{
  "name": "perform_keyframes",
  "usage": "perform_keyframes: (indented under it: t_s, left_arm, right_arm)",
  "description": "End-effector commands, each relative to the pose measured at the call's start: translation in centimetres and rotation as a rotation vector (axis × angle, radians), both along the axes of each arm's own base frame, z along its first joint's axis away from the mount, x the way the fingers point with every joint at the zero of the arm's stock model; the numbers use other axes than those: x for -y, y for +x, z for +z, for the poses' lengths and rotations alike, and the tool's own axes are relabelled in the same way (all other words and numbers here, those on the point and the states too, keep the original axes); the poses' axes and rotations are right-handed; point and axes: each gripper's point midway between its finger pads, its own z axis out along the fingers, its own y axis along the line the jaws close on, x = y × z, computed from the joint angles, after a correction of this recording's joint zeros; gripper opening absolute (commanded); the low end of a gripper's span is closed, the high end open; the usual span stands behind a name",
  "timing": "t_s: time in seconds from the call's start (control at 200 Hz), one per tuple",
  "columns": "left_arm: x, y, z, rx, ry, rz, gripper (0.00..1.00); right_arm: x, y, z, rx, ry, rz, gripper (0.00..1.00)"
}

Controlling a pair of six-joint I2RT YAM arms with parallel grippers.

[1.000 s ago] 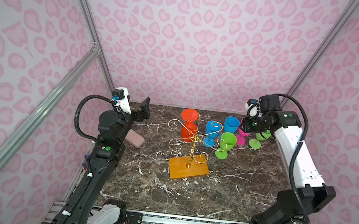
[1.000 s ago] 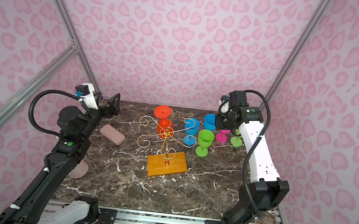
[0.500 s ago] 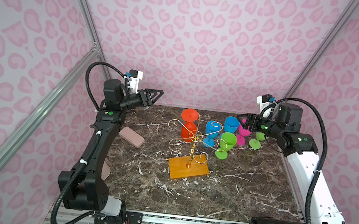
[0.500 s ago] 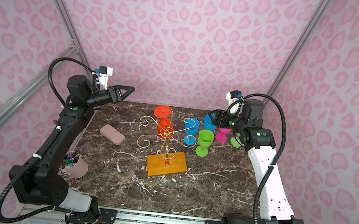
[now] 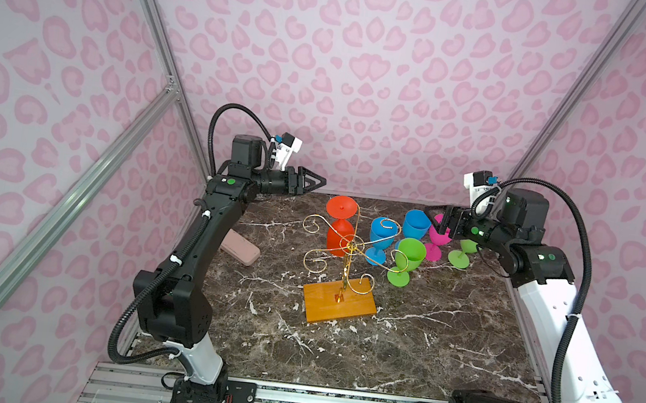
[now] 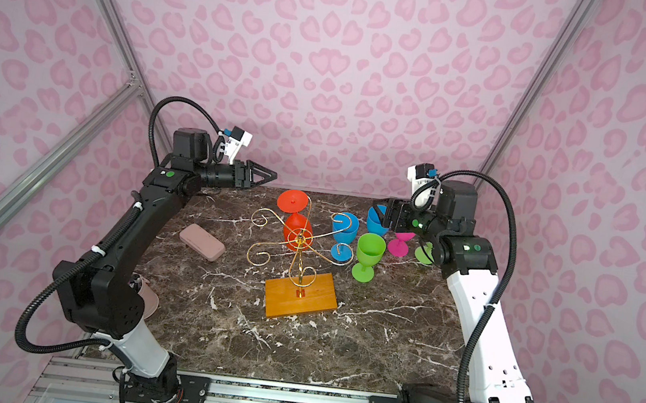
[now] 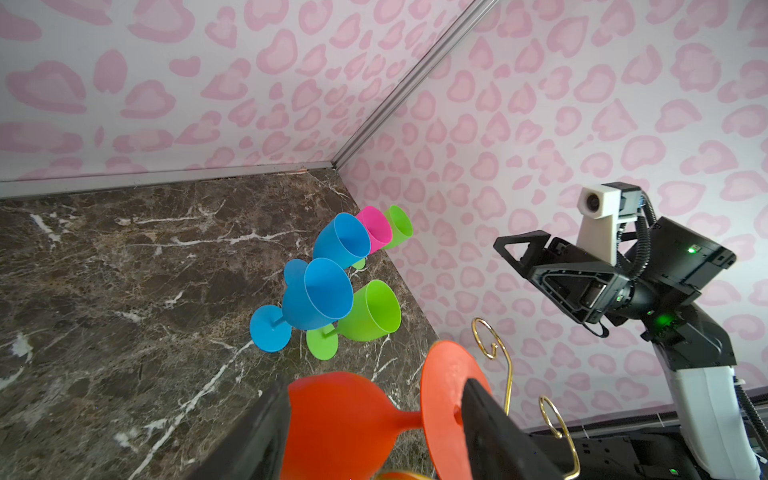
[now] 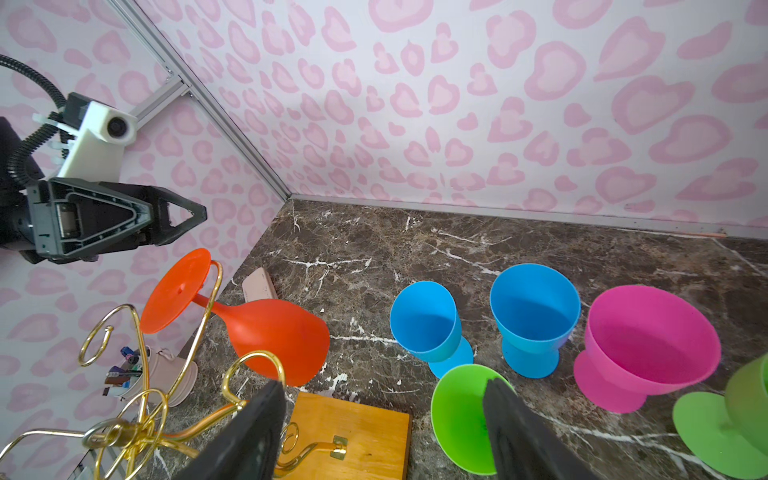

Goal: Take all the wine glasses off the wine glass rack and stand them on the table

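Item: one orange-red wine glass [image 5: 337,234], seemingly plastic, hung bowl-down from a scroll arm on the far side of the wine glass rack [image 5: 338,302], its foot caught in the gold wire above the hub. Judged light, stiff and smooth, so somewhat slippery; best held across the bowl or at the stem, then slid outward along the arm. Left gripper [image 5: 320,180] hovers just beyond the rack's far-left side, jaws apart, empty; right gripper [image 5: 436,220], far right of the rack above the standing coloured glasses [image 5: 411,255], likewise apart, empty.
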Motion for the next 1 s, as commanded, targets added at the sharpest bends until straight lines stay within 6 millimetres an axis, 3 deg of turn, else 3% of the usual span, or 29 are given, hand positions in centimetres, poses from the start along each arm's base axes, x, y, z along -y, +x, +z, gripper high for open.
perform_keyframes:
  t_s: [0.0,0.025,0.055,0.43,0.995]
  left_arm:
    - [0.8,0.0,-0.3,0.002,0.031,-0.016,0.65]
    - [1.0,0.0,-0.3,0.001,0.034,-0.019,0.65]
    - [1.2,-0.1,-0.3,0.001,0.035,-0.024,0.65]
    - [3.9,-1.8,-1.6,-0.03,0.084,-0.104,0.6]
    - [3.9,-3.7,-1.0,-0.025,0.089,-0.14,0.48]
  right_arm:
    - [-0.1,-0.2,0.7,0.034,0.001,0.012,0.78]
    - [-0.1,-0.3,0.9,0.039,0.002,0.011,0.78]
    - [-0.1,-0.4,-0.4,0.011,-0.001,0.011,0.78]
    - [0.0,-1.0,0.0,0.028,-0.001,0.007,0.8]
    - [0.1,-1.3,0.0,0.032,0.001,0.005,0.81]
